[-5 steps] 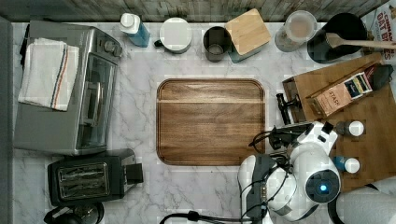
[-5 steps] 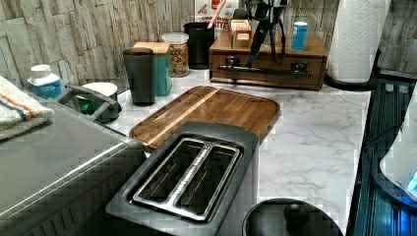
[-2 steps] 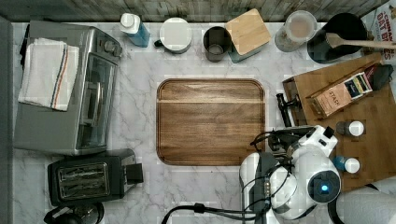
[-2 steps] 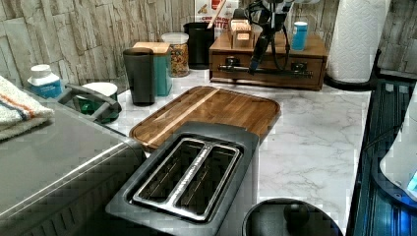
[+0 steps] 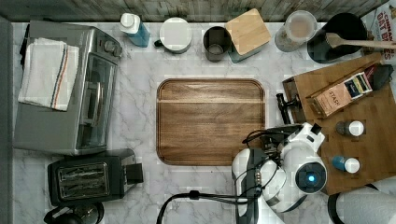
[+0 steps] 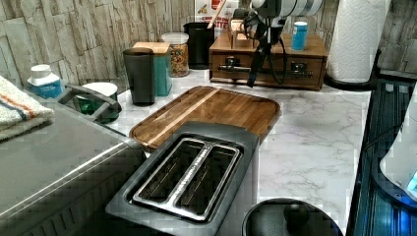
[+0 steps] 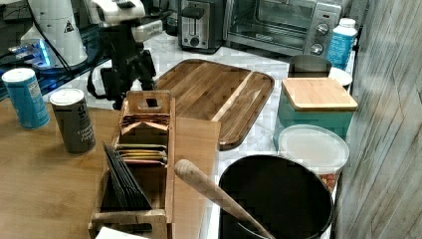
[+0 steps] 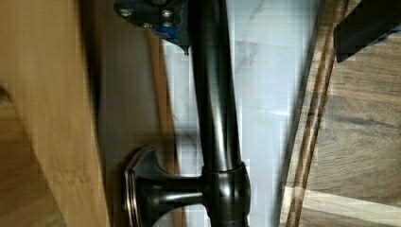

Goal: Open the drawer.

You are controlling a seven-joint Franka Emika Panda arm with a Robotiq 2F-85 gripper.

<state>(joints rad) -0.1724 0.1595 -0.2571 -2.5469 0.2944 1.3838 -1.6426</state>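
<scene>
The drawer (image 6: 268, 69) is sitting in the wooden cabinet (image 6: 319, 51) at the far end of the marble counter (image 6: 314, 142) in the left view; in the top view the cabinet (image 5: 369, 116) is lying at the top view's right, with the drawer front facing the cutting board (image 5: 210, 121). The left view is showing the drawer front close to flush with the cabinet face.

The gripper (image 8: 265, 26) is straddling the drawer's handle (image 8: 215, 113): in the wrist view one finger (image 8: 156, 12) is sitting on the drawer-front side of the bar and the other finger (image 8: 366, 21) is standing clear on the board side, so the hand is spread, not pinching the bar. A strip of white marble is showing between bar and board edge.

The handle is a round, dark, smooth metal bar carried on a flared post with a ring base against light bamboo grain. The cutting board is darker wood with rounded corners and a grooved rim.

In the top view the arm's white body (image 5: 299, 172) is covering the lower stretch of the handle; one handle post (image 5: 280, 100) is showing beside the board's right edge. In the right view the gripper (image 7: 129, 64) is hanging past the cabinet edge behind the tea box (image 7: 144, 149), with two bottles (image 7: 74, 119) nearby. Open marble is lying between the board and the cabinet.
</scene>
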